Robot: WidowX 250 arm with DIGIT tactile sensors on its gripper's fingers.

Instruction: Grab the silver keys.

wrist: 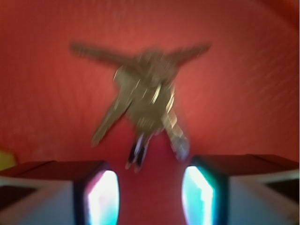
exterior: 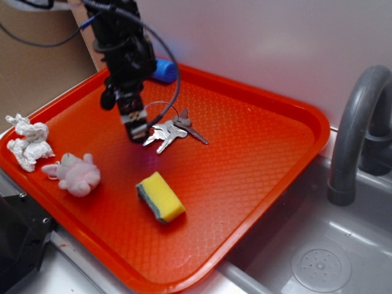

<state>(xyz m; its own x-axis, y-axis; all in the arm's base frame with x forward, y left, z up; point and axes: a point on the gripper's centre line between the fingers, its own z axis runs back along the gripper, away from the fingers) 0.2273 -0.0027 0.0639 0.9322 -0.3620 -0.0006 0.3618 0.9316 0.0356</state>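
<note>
**Pincer at the keys, grasp not yet made**

Sponge (exterior: 160, 197) first, since it lies nearest the lens in the exterior view: it sits on the tray (exterior: 257, 165), yellow side up, well clear of the work. Left of it are a pink plush (exterior: 76, 174) and, by the tray's left rim, a wad of paper (exterior: 27, 144). Further back, near the tray's middle, lie the keys (exterior: 168, 131), fanned flat on their thin ring. The pincer (exterior: 136, 130) hangs down from the dark arm with its tip low, just beside the left end of the bunch; from this angle I cannot tell whether it touches the metal. A blue thing (exterior: 164, 70) peeks out behind the arm, and a grey faucet (exterior: 361, 131) stands over the sink at right.

The wrist view is blurred (badly so), yet it settles the main question. Two fingers (wrist: 101, 194) frame the bottom edge with a clear gap of red tray between them, so the pincer is spread and holding nothing. The keys (wrist: 143, 101) lie ahead of the gap and slightly above it in the picture, their lowest blades reaching toward the opening but not plainly inside it.

My reading: the approach is largely done. What remains is a short advance so the bunch sits between the fingers, then the closing and the lift. Flat keys on a textured tray may slip.
</note>
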